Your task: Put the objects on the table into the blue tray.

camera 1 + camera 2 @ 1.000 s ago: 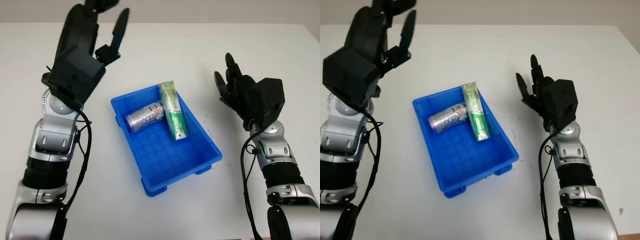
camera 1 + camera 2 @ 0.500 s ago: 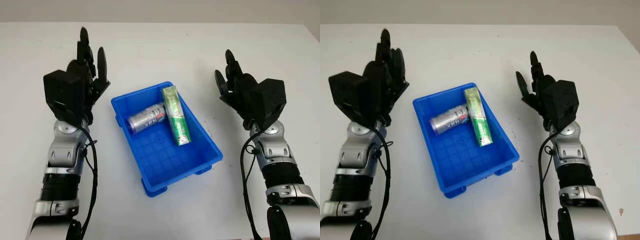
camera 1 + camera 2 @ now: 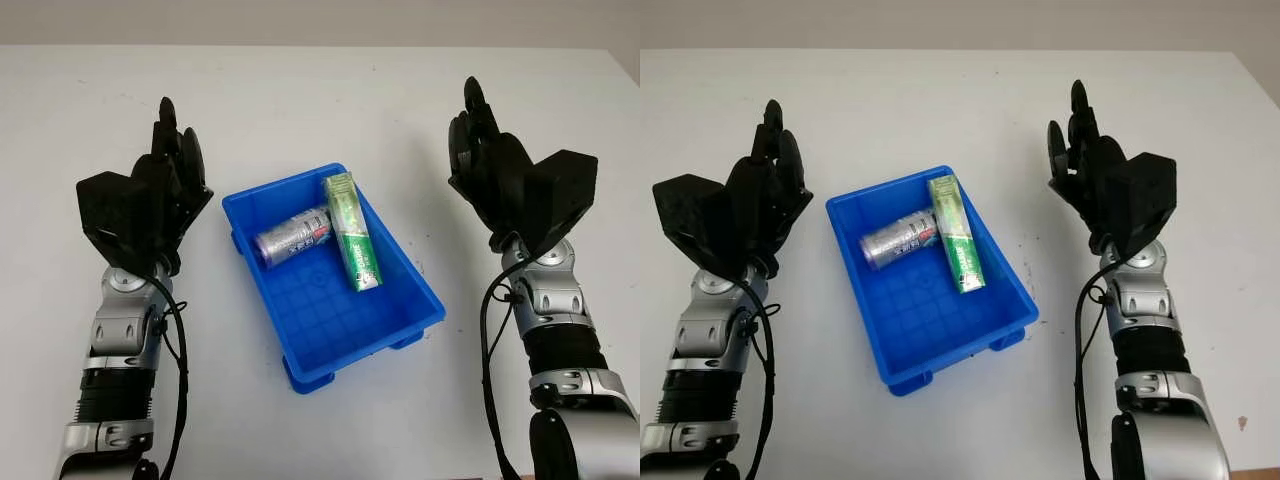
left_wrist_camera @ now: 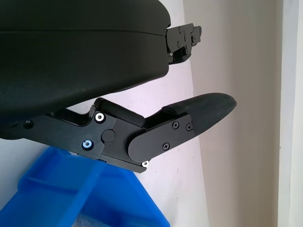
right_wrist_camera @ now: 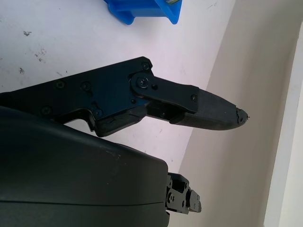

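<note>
Left hand (image 3: 140, 205) open, raised beside blue tray (image 3: 385, 312); right hand (image 3: 515, 190) open, opposite side. Can (image 3: 291, 235) and green box (image 3: 352, 232) lay inside tray, between both hands, equally near.

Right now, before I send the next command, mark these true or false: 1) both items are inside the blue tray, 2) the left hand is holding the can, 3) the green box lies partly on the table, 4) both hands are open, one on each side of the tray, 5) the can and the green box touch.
1) True: the silver can and the green box both lie in the blue tray.
2) False: the left hand holds nothing; it is open, up beside the tray.
3) False: the box lies wholly inside the tray, one end by the far rim.
4) True: the right hand is open on the opposite side.
5) True: the can's end meets the box's side, as far as can be seen.
</note>
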